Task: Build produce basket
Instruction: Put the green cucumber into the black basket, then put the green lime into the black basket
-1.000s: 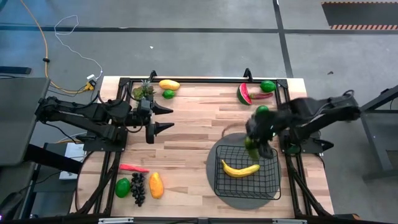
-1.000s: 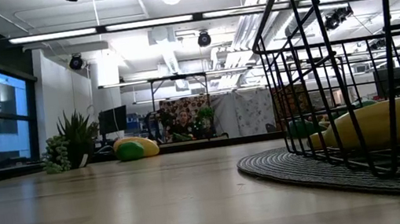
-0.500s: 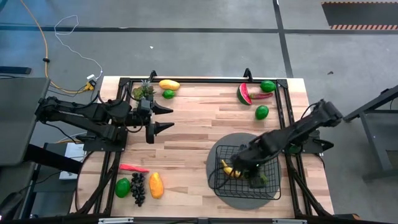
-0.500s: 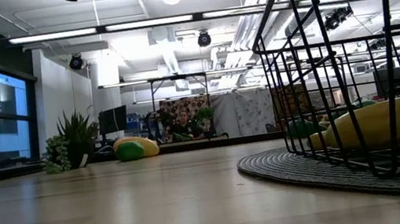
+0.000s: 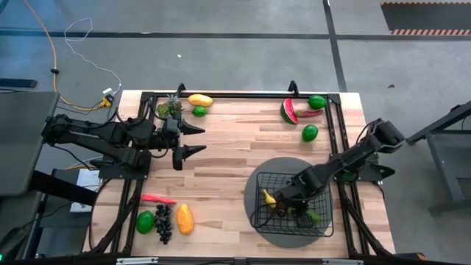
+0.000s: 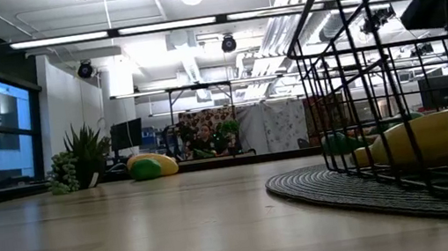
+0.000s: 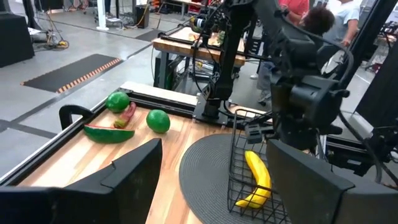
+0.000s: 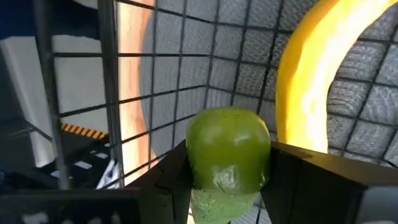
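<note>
The black wire basket (image 5: 293, 202) sits on a round grey mat (image 5: 254, 184) at about 4 o'clock on the table, with a yellow banana (image 8: 323, 81) inside it. The right gripper (image 5: 294, 208) reaches down into the basket, its fingers pinched on a green pear (image 8: 228, 152) just beside the banana. The left gripper (image 5: 194, 140) waits at about 9 o'clock with its fingers spread wide and holding nothing, while a watermelon slice (image 5: 288, 111) and two limes (image 5: 310, 132) lie near 1 o'clock.
</note>
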Available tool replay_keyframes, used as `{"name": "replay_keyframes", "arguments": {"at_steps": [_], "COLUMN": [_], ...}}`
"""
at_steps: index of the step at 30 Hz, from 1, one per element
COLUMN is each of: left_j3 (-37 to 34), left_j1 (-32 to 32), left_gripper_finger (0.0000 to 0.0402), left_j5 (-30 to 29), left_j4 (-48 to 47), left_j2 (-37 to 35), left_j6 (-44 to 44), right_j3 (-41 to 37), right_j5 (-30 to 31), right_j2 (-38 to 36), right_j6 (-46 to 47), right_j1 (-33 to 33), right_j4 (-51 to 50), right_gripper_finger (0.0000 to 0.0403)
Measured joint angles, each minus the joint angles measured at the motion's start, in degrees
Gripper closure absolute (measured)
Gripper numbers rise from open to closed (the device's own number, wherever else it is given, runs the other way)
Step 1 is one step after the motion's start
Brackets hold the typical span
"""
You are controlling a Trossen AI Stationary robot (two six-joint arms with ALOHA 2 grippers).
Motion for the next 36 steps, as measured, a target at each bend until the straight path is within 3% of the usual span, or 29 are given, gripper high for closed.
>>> {"name": "replay_keyframes", "arguments": {"at_steps": [11,19,31,36], "left_j3": [0.0,0.0,0.0,0.0], "left_j1": [0.0,0.0,0.0,0.0], "left_gripper_finger": [0.0124,0.0124,0.0124,0.0124], "left_j5": [-3.5,-3.6,-4.3,-4.3], "left_j4": [0.9,0.8,0.8,0.8], "left_j2": [0.0,0.0,0.0,0.0], "left_j6": [0.0,0.0,0.0,0.0], "right_j3": [-6.8,-7.7,-7.7,-7.7], "right_j5": [0.1,0.6,1.0,0.7], "right_j2": [-0.3,-0.3,-0.3,-1.8], "right_j6": [1.0,-1.6,-1.9,-1.4], "right_j1": [0.0,-0.4,-0.6,-2.4], "right_j4": [9.3,12.6,13.9,12.7], "right_gripper_finger": [0.0279,0.0276,0.0154,0.0126]}}
